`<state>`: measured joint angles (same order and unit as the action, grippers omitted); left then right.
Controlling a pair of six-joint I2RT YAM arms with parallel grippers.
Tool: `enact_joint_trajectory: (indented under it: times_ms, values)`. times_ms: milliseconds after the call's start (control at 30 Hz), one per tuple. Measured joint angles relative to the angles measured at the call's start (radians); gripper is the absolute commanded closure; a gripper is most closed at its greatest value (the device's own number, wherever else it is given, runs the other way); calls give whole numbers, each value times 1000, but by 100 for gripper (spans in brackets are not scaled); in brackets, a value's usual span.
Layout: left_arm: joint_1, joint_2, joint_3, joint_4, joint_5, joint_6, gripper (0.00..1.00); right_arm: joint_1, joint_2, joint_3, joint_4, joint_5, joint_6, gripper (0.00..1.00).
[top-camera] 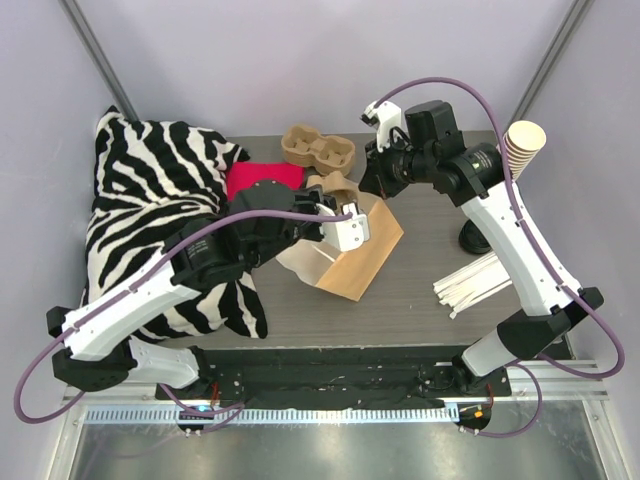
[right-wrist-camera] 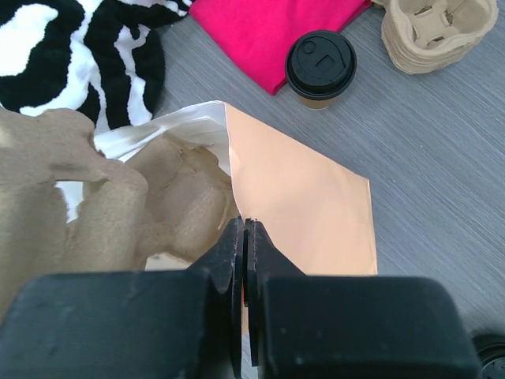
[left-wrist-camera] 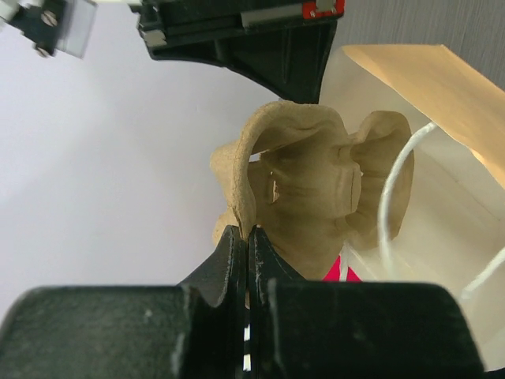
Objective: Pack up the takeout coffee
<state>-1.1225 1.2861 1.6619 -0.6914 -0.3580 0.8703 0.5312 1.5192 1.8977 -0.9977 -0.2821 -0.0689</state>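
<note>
Looks like the loading stage: paper bag (top-camera: pixel 352 262) upright mid-table, pulp carrier (left-wrist-camera: pixel 308 185) partly inside its mouth. Left arm stretched across, left gripper (left-wrist-camera: pixel 248 237) pinched tight on the carrier's rim. Right arm bent down from the far side, right gripper (right-wrist-camera: pixel 243 229) clamped on the bag's edge. Takeout coffee (right-wrist-camera: pixel 319 67) upright outside the bag, beside the red cloth (right-wrist-camera: pixel 268 31), unpacked. Next, probably: seat the carrier, then fetch the cup without tipping it.
</note>
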Motion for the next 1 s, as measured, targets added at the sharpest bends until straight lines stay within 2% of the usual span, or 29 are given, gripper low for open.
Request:
enact_joint_trajectory:
  times_ms: [400, 767, 1000]
  values:
    - [-39, 18, 51, -2, 27, 119, 100, 2, 15, -14, 5, -37, 0, 99]
    - [-39, 24, 44, -40, 151, 318, 100, 19, 15, -27, 8, -55, -4, 99]
    - [-40, 50, 117, -123, 235, 395, 100, 19, 15, -34, 10, -55, -4, 99]
